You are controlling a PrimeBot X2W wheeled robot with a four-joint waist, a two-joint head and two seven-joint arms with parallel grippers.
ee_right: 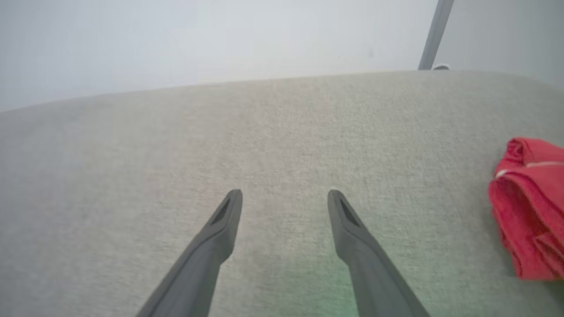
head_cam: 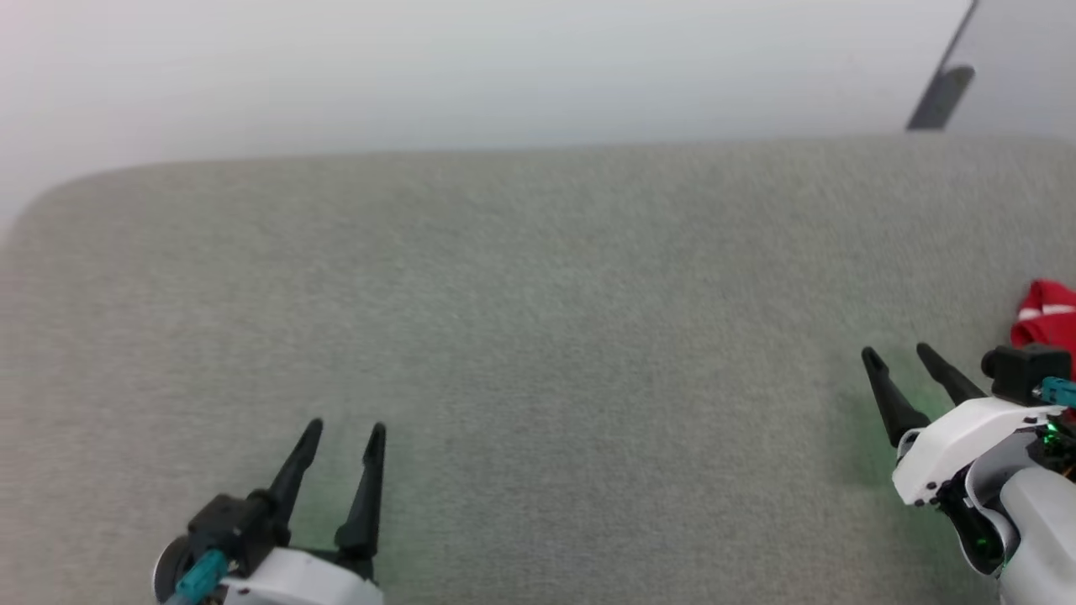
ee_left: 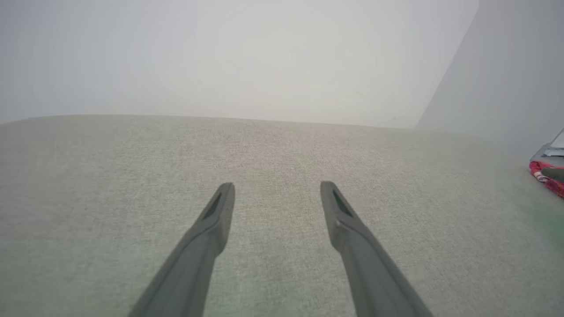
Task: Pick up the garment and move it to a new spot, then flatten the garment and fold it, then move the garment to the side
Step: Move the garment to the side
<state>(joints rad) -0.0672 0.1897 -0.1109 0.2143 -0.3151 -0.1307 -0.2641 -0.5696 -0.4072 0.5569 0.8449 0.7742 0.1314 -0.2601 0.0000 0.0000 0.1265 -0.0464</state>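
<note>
The garment (head_cam: 1046, 315) is a bunched red cloth with thin white trim, lying at the right edge of the grey fabric surface (head_cam: 538, 336). It also appears as the garment (ee_right: 531, 211) at the right of the right wrist view and as the garment (ee_left: 546, 176) far right in the left wrist view. My right gripper (head_cam: 898, 355) hovers open just left of the garment, nothing between its fingers. At the lower left, far from the cloth, my left gripper (head_cam: 345, 430) is open and empty too.
A pale wall rises behind the surface's far edge. A dark slanted bar (head_cam: 941, 92) leans at the upper right. The surface's left corner (head_cam: 50, 202) is rounded. Wide bare fabric lies between the two grippers.
</note>
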